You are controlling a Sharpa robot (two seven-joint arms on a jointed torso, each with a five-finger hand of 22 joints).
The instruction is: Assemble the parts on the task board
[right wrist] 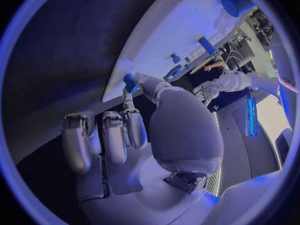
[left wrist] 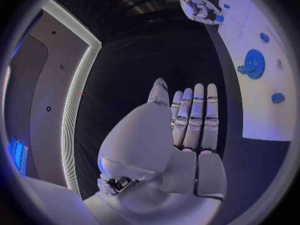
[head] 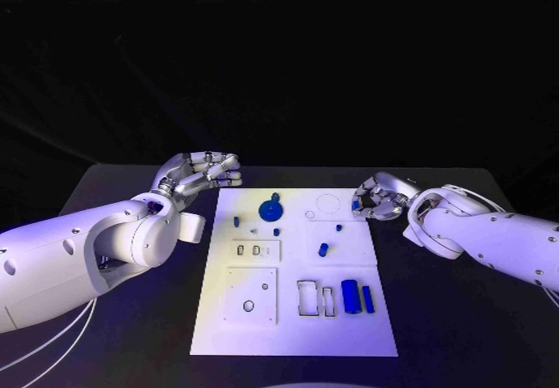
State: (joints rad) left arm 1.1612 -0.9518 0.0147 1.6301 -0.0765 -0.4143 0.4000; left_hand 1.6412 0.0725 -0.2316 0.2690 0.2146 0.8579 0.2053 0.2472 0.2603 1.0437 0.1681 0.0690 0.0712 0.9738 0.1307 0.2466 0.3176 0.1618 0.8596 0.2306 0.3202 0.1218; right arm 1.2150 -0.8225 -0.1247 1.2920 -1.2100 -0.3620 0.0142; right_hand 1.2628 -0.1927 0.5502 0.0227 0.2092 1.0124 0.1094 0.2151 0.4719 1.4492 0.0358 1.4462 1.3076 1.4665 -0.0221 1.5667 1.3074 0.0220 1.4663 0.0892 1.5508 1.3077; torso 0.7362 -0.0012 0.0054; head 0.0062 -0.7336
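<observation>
Blue and small, a part (right wrist: 129,80) sat pinched between the fingertips of our right robot hand (head: 379,196), at the far right edge of the white board (head: 295,331); our right wrist view showed it clearest. Our left robot hand (head: 200,173) held nothing, its fingers straight and close together in our left wrist view, and it hung over the dark worktop (head: 140,339) just off the board's far left corner.

We judged the step to be carrying that pinched part to its seat. To do it well, we would have needed to keep the pinch firm, lift straight clear of the board's edge before crossing inward, and line the part upright over its hole before pressing. Which hole it belonged in, we could not tell.

Just inward of our left robot hand stood a blue gear (head: 271,209), with small blue pegs (head: 324,250) beyond it toward the middle. Nearer our body than the right robot hand lay two blue bars (head: 350,296) beside open slots. Bare worktop flanked the board on both sides, giving each arm free room to withdraw outward.
</observation>
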